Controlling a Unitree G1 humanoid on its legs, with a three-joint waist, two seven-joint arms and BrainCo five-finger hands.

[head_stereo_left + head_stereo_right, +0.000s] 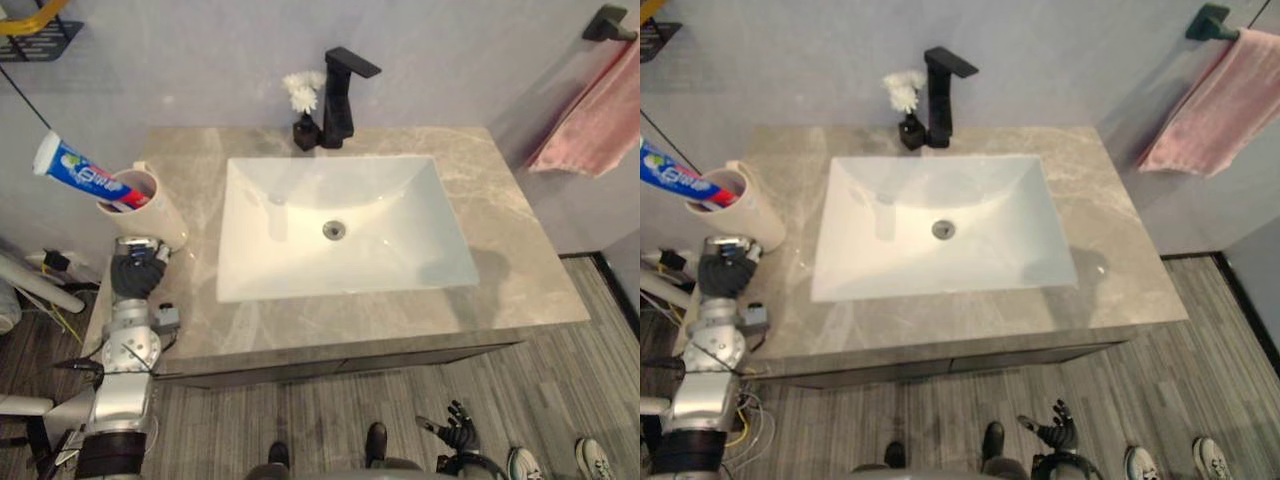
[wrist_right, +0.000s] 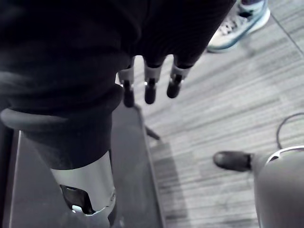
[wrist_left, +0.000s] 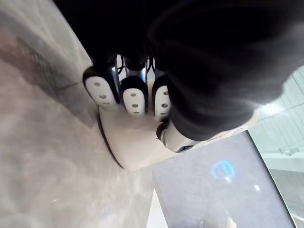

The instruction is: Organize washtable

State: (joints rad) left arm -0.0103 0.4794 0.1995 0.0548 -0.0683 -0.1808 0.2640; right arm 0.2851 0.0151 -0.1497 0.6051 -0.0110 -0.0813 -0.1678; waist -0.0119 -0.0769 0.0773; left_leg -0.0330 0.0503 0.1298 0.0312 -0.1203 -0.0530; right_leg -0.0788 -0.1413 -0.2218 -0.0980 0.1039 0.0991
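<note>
Your left hand (image 3: 209,66) has its fingers (image 3: 134,97) curled onto the cream cup (image 3: 137,147), with the thumb against its wall too. The cup sits on the grey marbled countertop (image 3: 42,161).

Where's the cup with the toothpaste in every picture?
Left eye view: cup at the left end of the counter.
Right eye view: cup at the far left.
Left wrist view: cup in the middle, just past the fingers.
Right wrist view: floor and a person's shoe here instead.
Shared landmark: the left hand gripping the cup.
</note>
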